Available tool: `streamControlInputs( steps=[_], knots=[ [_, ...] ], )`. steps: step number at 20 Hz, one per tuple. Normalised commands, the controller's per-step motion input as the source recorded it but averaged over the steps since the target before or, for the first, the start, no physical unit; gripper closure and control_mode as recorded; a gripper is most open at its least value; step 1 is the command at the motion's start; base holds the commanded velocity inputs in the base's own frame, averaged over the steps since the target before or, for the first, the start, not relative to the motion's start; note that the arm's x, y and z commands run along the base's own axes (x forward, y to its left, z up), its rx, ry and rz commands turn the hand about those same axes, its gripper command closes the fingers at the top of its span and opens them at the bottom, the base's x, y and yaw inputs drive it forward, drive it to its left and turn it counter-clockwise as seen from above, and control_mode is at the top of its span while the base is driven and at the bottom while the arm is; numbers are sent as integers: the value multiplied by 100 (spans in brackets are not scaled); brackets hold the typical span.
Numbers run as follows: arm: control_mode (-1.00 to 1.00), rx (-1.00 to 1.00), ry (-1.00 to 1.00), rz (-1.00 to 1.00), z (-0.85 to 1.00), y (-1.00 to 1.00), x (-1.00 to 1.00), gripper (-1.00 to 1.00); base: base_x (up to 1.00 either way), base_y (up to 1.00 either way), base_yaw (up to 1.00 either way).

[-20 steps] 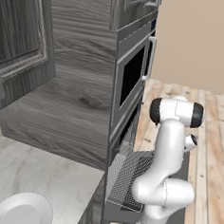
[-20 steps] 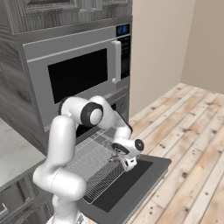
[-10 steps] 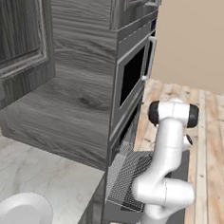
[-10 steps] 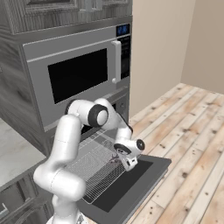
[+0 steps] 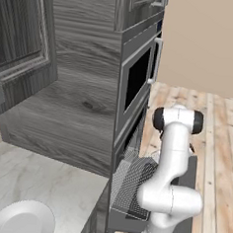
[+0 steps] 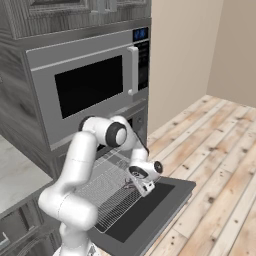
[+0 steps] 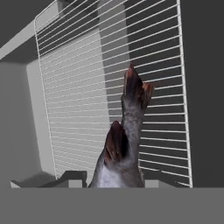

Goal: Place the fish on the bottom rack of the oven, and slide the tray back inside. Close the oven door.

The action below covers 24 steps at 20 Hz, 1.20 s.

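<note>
You had the fingers (image 7: 116, 186) clamped on the fish (image 7: 124, 144) at its thick body, tail dangling over the bottom rack (image 7: 78, 87) — light, likely slippery, so a mid-body hold looked safest

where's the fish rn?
In the hand view the fish is held in the shut gripper, tail pointing away, above the pulled-out bottom rack. In the right base view that is over the rack's front right part, above the open oven door.

Even, soft rendered light fills both base views, bright on the wooden floor (image 6: 220, 150) and without glare. In the hand view a broad dim shadow band crosses the wire rack (image 7: 109, 87). Edges look slightly soft and low-resolution; no lens distortion.
</note>
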Motion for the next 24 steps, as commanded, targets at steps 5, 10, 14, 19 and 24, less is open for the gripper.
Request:
streamControlInputs(
  steps=[5, 10, 14, 19, 24],
  knots=[
    [-100, -1, -5, 7, -25, 34, 22, 100, 0, 0, 0],
    [-100, -2, -7, 9, -37, 23, 17, 100, 0, 0, 0],
    [-100, 0, -5, 10, -45, 0, 10, 100, 0, 0, 0],
    [-100, 0, -4, 10, -46, 0, 16, 100, 0, 0, 0],
    [-100, 0, -4, 9, -40, 0, 17, 100, 0, 0, 0]
  ],
)
